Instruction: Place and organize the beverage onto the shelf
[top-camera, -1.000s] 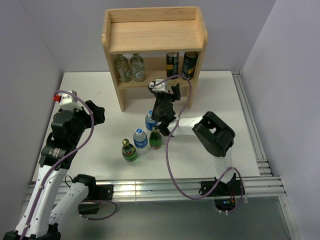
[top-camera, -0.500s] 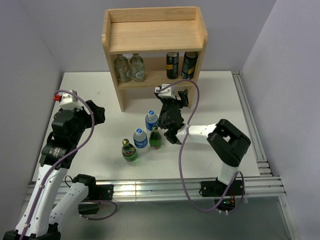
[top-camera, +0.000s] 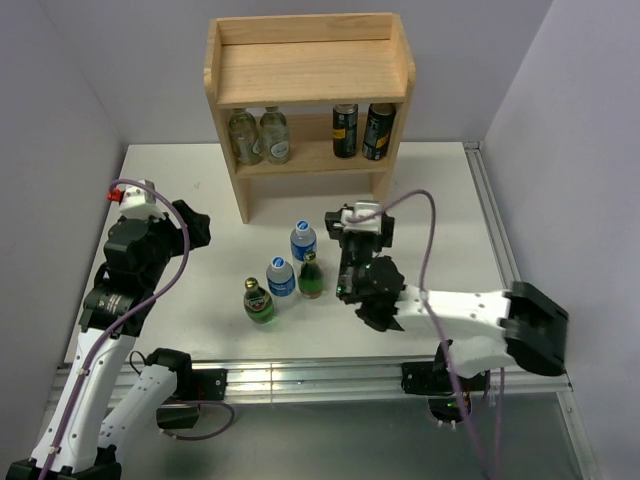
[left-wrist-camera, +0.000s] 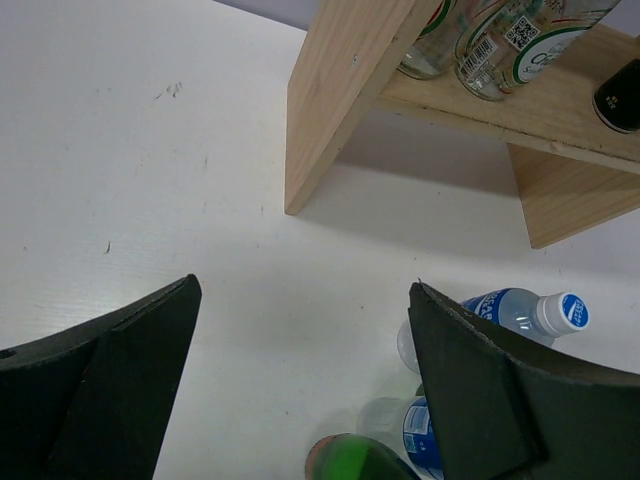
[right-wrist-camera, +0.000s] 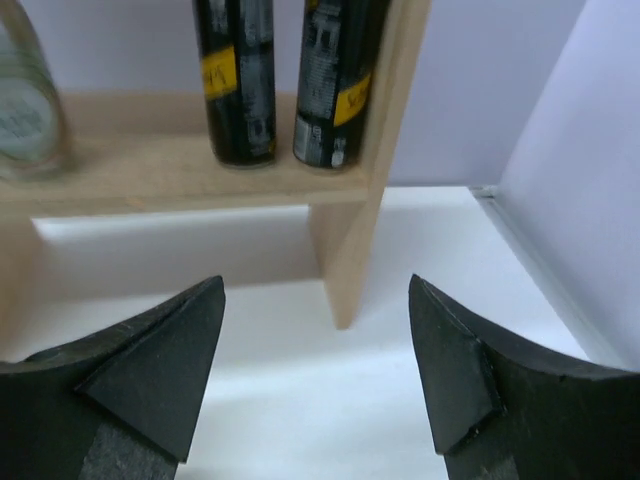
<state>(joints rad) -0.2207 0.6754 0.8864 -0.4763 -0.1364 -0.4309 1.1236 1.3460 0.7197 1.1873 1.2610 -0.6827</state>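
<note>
The light wood shelf (top-camera: 310, 75) stands at the back. Its lower tier holds two clear glass bottles (top-camera: 260, 136) and two dark cans (top-camera: 362, 130). On the table in front stand two blue-labelled water bottles (top-camera: 303, 240) (top-camera: 281, 276) and two green bottles (top-camera: 311, 277) (top-camera: 259, 300). My right gripper (top-camera: 362, 232) is open and empty, just right of the bottle group and facing the shelf's right side panel (right-wrist-camera: 365, 220) and the cans (right-wrist-camera: 285, 80). My left gripper (top-camera: 190, 228) is open and empty at the left. It looks over a water bottle (left-wrist-camera: 520, 312) and a green bottle (left-wrist-camera: 365, 458).
A grey wall closes the left side and a light wall the right. Metal rails (top-camera: 500, 270) run along the table's right and near edges. The shelf's left side panel (left-wrist-camera: 340, 100) stands ahead of my left gripper.
My right arm has pulled back from the bottles and the shelf front toward the near right, gripper empty. The bottles stand as before. The left arm has not moved.
</note>
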